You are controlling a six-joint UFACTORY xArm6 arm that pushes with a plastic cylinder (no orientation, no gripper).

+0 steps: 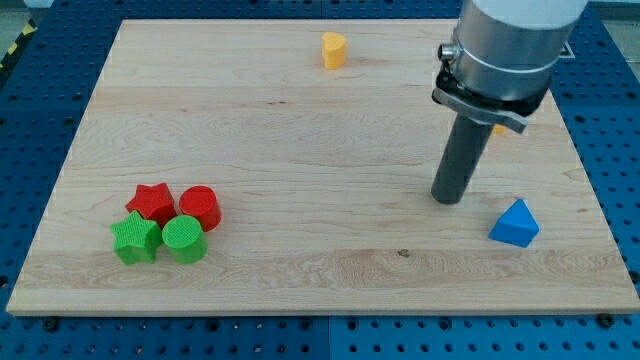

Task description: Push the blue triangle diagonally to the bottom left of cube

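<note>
The blue triangle (515,223) lies on the wooden board (300,150) near the view's lower right. My tip (447,199) rests on the board just to the triangle's upper left, a short gap away and not touching it. No cube-shaped block can be made out; a small orange bit (498,128) shows behind the rod's mount, mostly hidden, shape unclear.
A yellow block (334,49) stands near the view's top centre. At the lower left sits a tight cluster: a red star (151,203), a red cylinder (199,207), a green star (136,239) and a green cylinder (185,239).
</note>
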